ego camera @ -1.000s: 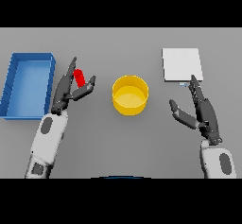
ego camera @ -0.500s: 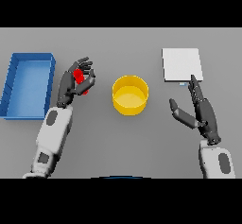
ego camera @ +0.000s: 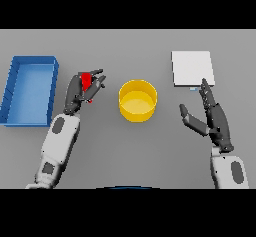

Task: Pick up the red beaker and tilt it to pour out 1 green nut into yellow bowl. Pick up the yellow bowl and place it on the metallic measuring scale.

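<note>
Where fingers [ego camera: 95,78] curl, red beaker [ego camera: 86,80] half hidden, contents unseen

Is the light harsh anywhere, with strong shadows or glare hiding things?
Head view: the light is soft and even, no glare; the yellow bowl and blue bin throw only faint shadows; the red beaker is partly hidden by the left hand, not by shadow.
</note>
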Controlling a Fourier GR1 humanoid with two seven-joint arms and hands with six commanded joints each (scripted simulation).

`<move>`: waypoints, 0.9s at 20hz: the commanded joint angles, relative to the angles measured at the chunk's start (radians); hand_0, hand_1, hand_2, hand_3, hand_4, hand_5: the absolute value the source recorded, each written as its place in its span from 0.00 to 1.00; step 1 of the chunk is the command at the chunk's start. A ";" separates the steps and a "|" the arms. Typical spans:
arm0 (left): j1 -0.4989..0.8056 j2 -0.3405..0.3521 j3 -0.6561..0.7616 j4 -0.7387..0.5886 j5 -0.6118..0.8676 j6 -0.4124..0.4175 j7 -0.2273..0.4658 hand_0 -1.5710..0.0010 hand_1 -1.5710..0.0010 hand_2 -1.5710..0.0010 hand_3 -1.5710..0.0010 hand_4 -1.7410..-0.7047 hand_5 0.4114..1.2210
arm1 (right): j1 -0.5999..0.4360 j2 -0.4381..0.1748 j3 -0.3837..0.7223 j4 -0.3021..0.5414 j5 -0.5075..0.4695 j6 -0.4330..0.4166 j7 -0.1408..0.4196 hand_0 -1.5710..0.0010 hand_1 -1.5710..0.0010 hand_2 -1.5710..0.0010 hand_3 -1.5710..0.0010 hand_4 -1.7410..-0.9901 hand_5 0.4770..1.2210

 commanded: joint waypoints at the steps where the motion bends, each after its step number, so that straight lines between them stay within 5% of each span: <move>1: -0.001 0.001 -0.009 -0.013 -0.008 0.000 0.004 0.05 0.06 0.06 0.10 0.20 0.95 | -0.001 0.004 0.005 0.010 0.010 -0.004 0.002 1.00 1.00 1.00 1.00 0.60 0.23; 7: -0.002 0.002 -0.010 -0.108 -0.030 -0.009 0.032 0.01 0.01 0.01 0.03 0.23 0.99 | 0.002 0.007 0.011 0.005 0.020 -0.010 -0.004 1.00 1.00 1.00 1.00 0.60 0.25; 10: -0.015 0.024 -0.044 -0.182 -0.085 -0.008 0.097 0.01 0.01 0.01 0.01 0.24 0.99 | 0.014 0.006 0.018 -0.008 0.025 -0.006 -0.016 1.00 1.00 1.00 1.00 0.60 0.25; 14: -0.043 0.074 -0.115 -0.259 -0.186 -0.031 0.218 0.00 0.00 0.00 0.01 0.12 0.94 | 0.011 0.002 0.021 -0.005 0.028 0.000 -0.014 1.00 1.00 1.00 1.00 0.62 0.26; 18: -0.057 0.104 -0.129 -0.245 -0.220 -0.056 0.238 0.00 0.00 0.00 0.01 0.12 0.90 | 0.013 0.003 0.022 -0.010 0.027 0.000 0.001 1.00 1.00 1.00 1.00 0.62 0.27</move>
